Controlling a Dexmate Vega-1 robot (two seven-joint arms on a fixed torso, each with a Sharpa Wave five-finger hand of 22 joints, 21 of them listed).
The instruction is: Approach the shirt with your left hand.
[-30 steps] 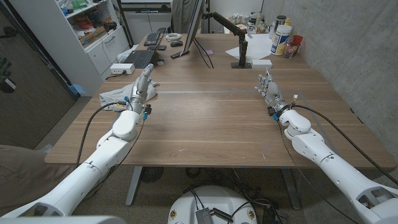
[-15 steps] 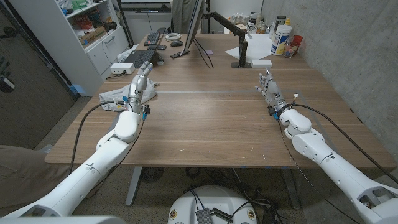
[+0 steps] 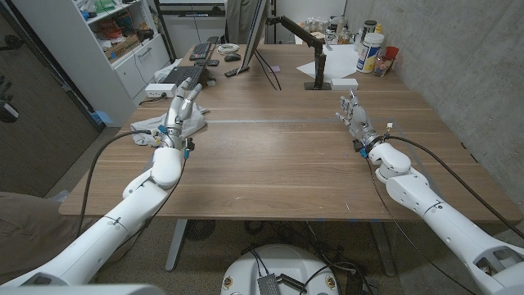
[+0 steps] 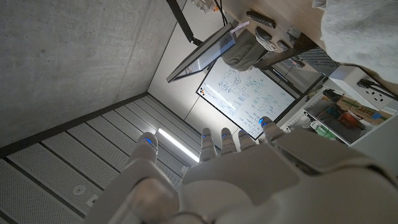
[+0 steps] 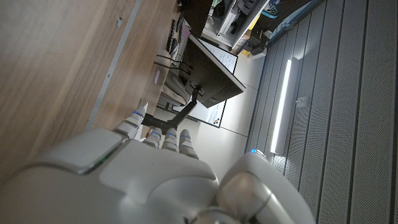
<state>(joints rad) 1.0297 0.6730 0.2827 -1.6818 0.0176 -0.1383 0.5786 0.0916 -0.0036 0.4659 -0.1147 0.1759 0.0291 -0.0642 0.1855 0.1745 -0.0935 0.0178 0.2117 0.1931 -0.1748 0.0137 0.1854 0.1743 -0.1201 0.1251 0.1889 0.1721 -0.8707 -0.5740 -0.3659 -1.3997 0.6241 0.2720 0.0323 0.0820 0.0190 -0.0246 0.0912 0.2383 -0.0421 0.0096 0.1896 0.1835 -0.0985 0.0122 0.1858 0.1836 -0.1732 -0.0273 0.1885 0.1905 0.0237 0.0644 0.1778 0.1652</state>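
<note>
A crumpled pale grey shirt (image 3: 155, 127) lies in a loose heap on the wooden table (image 3: 278, 156), near its left edge and toward the far half of the top. The cloth is bunched and folded over itself, flattened rather than piled high, with part of it hidden behind a robot hand. Seen from the wrist camera on that side, the shirt (image 4: 364, 31) shows as a soft, light, finely textured mass resting on the wood.
</note>
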